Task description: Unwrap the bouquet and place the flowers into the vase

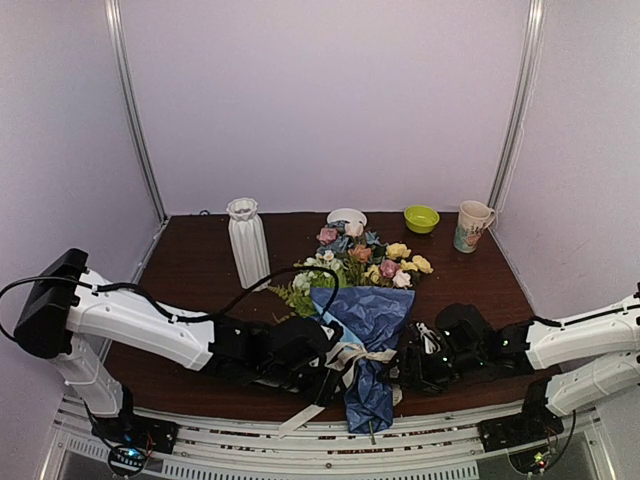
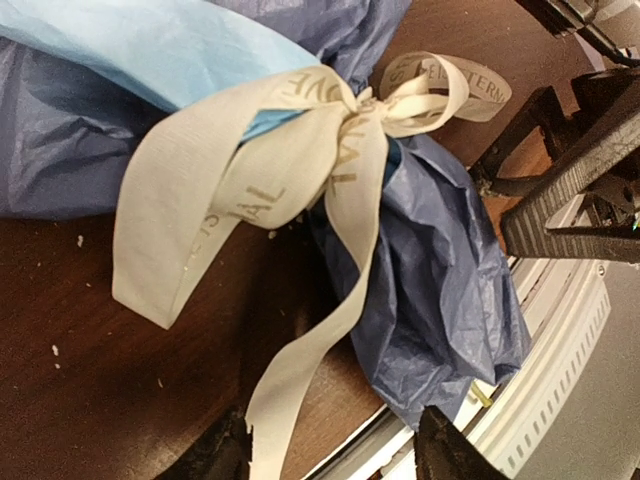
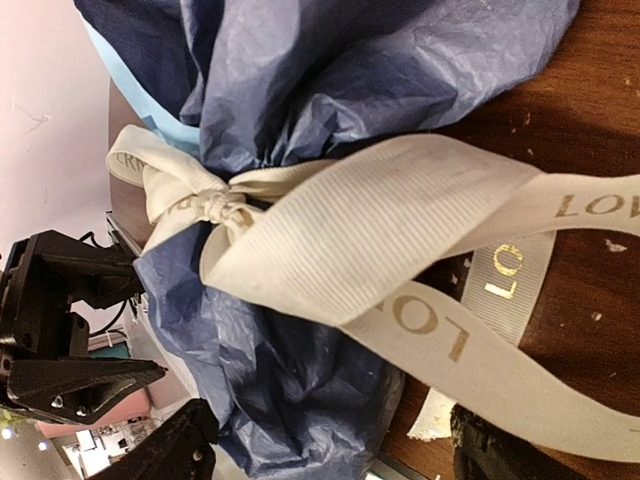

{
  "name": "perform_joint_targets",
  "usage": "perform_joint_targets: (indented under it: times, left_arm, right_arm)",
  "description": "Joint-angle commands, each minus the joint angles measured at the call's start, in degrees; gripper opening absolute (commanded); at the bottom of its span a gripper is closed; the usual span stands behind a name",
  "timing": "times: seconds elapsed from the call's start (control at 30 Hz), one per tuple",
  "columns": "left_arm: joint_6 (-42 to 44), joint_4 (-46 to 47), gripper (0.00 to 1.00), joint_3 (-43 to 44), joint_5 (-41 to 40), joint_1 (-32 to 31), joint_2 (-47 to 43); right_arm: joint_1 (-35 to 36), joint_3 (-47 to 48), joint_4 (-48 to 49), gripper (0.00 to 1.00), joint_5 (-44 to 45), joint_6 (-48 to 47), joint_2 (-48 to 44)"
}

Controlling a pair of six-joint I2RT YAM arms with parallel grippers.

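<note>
The bouquet (image 1: 365, 320) lies in the middle of the table, its flowers (image 1: 370, 258) toward the back and its blue paper tail (image 1: 368, 400) over the near edge. A cream ribbon (image 2: 300, 140) is tied in a bow round the paper, knot (image 3: 215, 205) intact. My left gripper (image 2: 335, 455) is open just left of the tie; one ribbon tail (image 2: 295, 390) runs down beside its left fingertip (image 2: 222, 455). My right gripper (image 3: 335, 450) is open on the other side, with crinkled dark blue paper (image 3: 300, 390) between its fingers. The white ribbed vase (image 1: 247, 240) stands upright at the back left.
A cream patterned mug (image 1: 472, 226), a green bowl (image 1: 421, 218) and a small white dish (image 1: 347, 215) stand along the back edge. The two grippers face each other closely across the bouquet; the right gripper (image 2: 570, 190) shows in the left wrist view. The table's near edge (image 1: 300, 420) is just below them.
</note>
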Motion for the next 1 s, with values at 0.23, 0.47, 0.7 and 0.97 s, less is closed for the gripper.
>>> perform_joint_targets:
  times: [0.23, 0.47, 0.7, 0.97]
  left_arm:
    - [1.34, 0.19, 0.51, 5.0, -3.29, 0.78, 5.33]
    - [1.62, -0.46, 0.4, 6.5, -3.3, 1.25, 7.83]
    - [0.71, 2.96, 0.36, 6.19, -1.97, 1.25, 8.89]
    - [-0.73, 3.52, 0.0, 7.24, -2.44, 1.16, 8.97]
  right_arm:
    - [2.68, 0.96, 7.45, 0.7, -2.98, 0.88, 5.72]
    - [3.16, 0.89, 8.14, 0.62, -3.52, 0.91, 6.59]
    - [3.22, 0.52, 8.93, 0.51, -4.1, 1.04, 7.29]
    - [3.18, 0.41, 6.43, 0.1, -2.74, 0.69, 8.02]
